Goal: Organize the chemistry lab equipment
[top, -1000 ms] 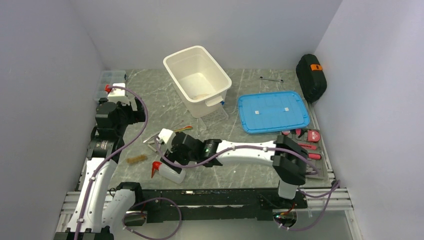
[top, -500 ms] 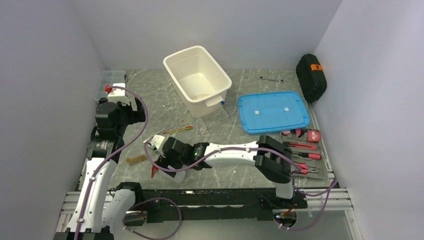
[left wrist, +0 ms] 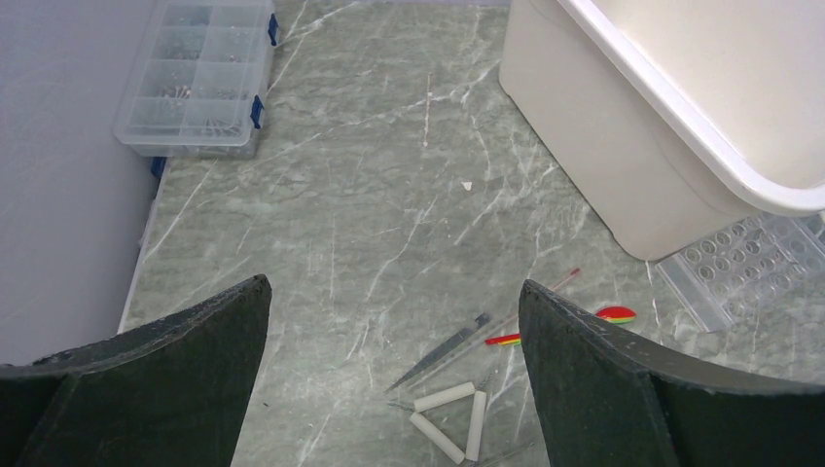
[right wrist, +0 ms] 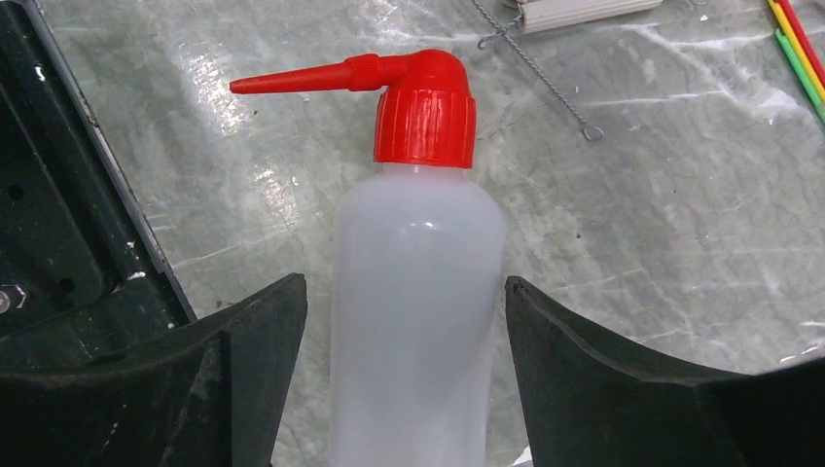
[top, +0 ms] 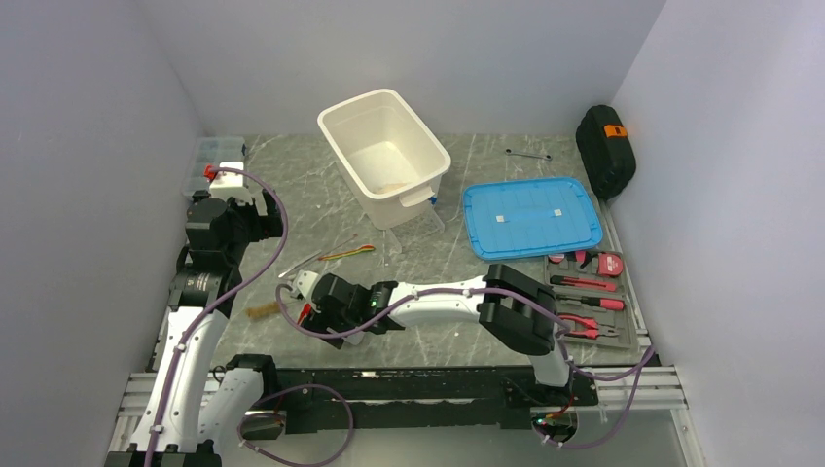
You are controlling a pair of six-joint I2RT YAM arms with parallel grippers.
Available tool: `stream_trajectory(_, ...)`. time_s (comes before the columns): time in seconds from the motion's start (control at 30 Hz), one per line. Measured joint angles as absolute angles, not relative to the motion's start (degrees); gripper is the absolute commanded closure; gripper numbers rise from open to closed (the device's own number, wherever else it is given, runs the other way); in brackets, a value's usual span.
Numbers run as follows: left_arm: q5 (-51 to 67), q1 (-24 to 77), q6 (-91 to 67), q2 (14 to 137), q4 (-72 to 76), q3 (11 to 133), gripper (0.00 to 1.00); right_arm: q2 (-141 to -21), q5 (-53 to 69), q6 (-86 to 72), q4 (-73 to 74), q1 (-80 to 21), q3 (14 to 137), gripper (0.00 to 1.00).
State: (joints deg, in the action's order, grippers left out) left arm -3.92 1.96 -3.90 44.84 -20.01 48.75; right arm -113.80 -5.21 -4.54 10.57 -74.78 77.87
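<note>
The translucent squeeze bottle (right wrist: 416, 292) with its red nozzle (right wrist: 389, 80) lies flat on the marble table. My right gripper (right wrist: 404, 284) straddles its body, open, with a thin gap on the left side. From above, the right gripper (top: 326, 311) covers most of the bottle and only the red nozzle (top: 304, 313) and a bit of the white body show. My left gripper (left wrist: 394, 292) hangs wide open and holds nothing, above the table behind the metal triangle (left wrist: 452, 423) and the tongs (left wrist: 438, 352). The clear tube rack (top: 413, 226) sits against the white bin (top: 384, 151). A wire brush (top: 265, 309) lies near the left arm.
A blue lid (top: 530, 216) lies to the right of the bin. A tray of red-handled tools (top: 589, 292) sits at the right edge, with a black case (top: 605, 148) behind it. The clear organizer box (left wrist: 199, 78) stands in the back left corner. A rainbow-coloured strip (left wrist: 559, 326) lies by the tongs.
My right arm has shifted slightly toward the near edge, coming down over the squeeze bottle, and its jaws have narrowed a little. The left arm has not moved.
</note>
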Motion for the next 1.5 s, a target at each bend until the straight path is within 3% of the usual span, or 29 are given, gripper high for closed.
stream_trajectory(0.23, -3.73, 1.96, -3.9, 44.84, -20.01, 48.75, 0.01, -115.57, -5.26, -4.67, 10.68, -74.85, 78.35, 0.27)
stream_trajectory(0.53, -3.7, 1.96, -3.9, 44.84, -20.01, 48.75, 0.01, -116.38, -5.39, -4.75, 10.74, -74.85, 78.39, 0.47)
stream_trajectory(0.93, -3.92, 1.96, -3.92, 44.84, -20.03, 48.75, 0.01, -115.79, -6.15, -4.99, 11.51, -74.96, 78.35, 0.52)
stream_trajectory(1.3, -8.69, 1.96, -4.14, 42.85, -20.53, 48.75, 0.01, -94.28, -11.92, -5.63, 17.69, -72.03, 74.46, 0.56)
stream_trajectory(1.5, -8.97, 1.96, -4.14, 42.57, -20.51, 48.75, 0.01, -87.18, -12.45, -6.22, 21.96, -62.02, 76.4, 0.58)
